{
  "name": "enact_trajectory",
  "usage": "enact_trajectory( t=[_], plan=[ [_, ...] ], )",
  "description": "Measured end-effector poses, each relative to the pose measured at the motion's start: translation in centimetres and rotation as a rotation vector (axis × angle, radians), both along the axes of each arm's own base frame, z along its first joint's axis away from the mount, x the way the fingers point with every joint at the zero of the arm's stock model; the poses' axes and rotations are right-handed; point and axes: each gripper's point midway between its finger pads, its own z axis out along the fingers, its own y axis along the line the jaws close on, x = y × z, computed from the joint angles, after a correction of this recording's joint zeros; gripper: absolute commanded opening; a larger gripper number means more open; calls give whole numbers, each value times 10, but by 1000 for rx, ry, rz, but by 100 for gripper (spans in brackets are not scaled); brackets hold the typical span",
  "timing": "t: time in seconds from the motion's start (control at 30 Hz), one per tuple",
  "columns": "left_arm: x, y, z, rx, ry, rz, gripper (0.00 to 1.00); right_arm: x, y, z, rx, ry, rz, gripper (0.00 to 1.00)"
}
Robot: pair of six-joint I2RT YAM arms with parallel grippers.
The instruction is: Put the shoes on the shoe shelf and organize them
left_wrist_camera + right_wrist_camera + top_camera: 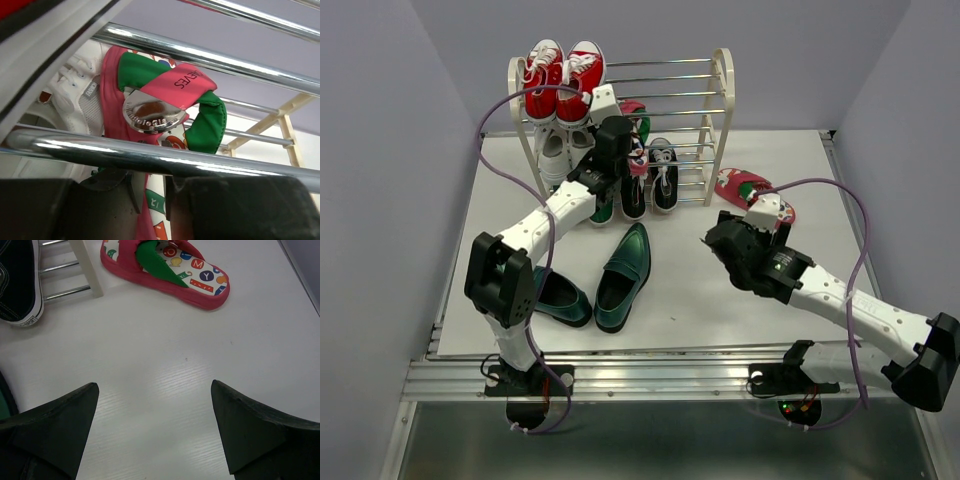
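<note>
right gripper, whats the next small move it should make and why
Probably ease forward and down over the red flip-flop. It lies flat on the table just ahead, beside the shoe shelf rather than on it, and the right gripper hangs open and empty above the tabletop.

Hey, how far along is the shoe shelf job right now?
Done: black sneakers sit low on the shelf. Under way: one flip-flop by the left gripper, among the rods. Left: the other flip-flop and both green loafers, on the table.
</note>
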Motion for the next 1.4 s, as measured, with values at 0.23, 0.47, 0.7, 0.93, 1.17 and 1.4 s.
enact_trajectory(
  t=[0.23,0.47,0.7,0.93,1.17,1.4],
  plan=[
    [1,-13,-3,1,16,-36,72,2,2,-2,-14,8,0,100],
    [-2,-14,-2,-20,26,-43,73,2,2,-2,-16,8,1,100],
    [-4,-8,-9,-36,55,-3,67,1,0,2,1,-5,1,100],
    [-1,6,-28,-10,106,113,61,-1,-2,8,19,-20,1,100],
    [7,6,-23,29,99,145,14,-1,0,5,16,-9,7,100],
    [11,6,-20,47,89,140,0,0,3,0,12,6,15,100]
  ],
)
